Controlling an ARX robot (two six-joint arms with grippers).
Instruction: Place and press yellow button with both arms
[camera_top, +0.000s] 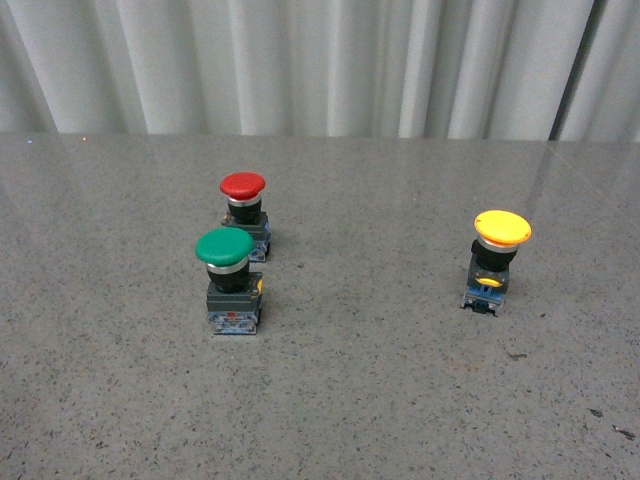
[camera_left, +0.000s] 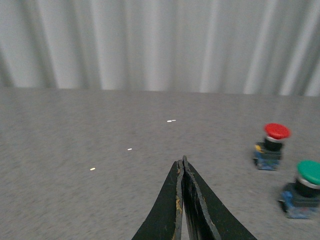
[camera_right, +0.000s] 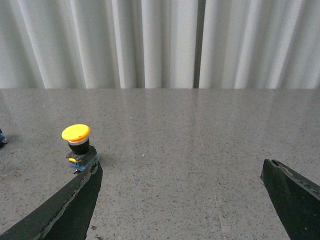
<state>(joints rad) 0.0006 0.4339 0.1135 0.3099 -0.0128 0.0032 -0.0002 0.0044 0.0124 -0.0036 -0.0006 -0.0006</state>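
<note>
**Front view.** On grey speckled stone worktop (camera_top: 380, 400): yellow button (camera_top: 495, 262) with wide mushroom cap, black neck and blocky grey-blue base carrying a yellow tab. Upright, right of centre, alone. Well apart to the left: green-capped push-button switch (camera_top: 230, 280), upright, nearer the camera. Red-capped push-button switch (camera_top: 245, 213) just behind it, also upright. Bases close together, contact between them not resolvable. Pleated white curtain (camera_top: 320, 60) along the far edge of the worktop.

**Left wrist view.** Left hand (camera_left: 182, 162): two black flat fingers (camera_left: 167, 215) pressed together at the tips, nothing between them. Pointed toward the curtain over bare worktop. Red-capped push-button switch (camera_left: 272, 147) and green-capped push-button switch (camera_left: 303, 190) off to one side of the fingers, well clear, slightly blurred. Three small bright glints (camera_left: 129, 149) on the worktop surface beyond the tips.

**Right wrist view.** Right hand (camera_right: 180, 167): black fingers (camera_right: 70, 210) spread wide apart, nothing held. Yellow button (camera_right: 78, 147) upright on the worktop, just beyond the tip of one finger. In line with that finger, not centred in the gap. Tip overlapping the button's base in the picture, contact not decidable. Other finger well apart from the button. Curtain behind, with one dark vertical gap (camera_right: 200, 45) in its folds.
</note>
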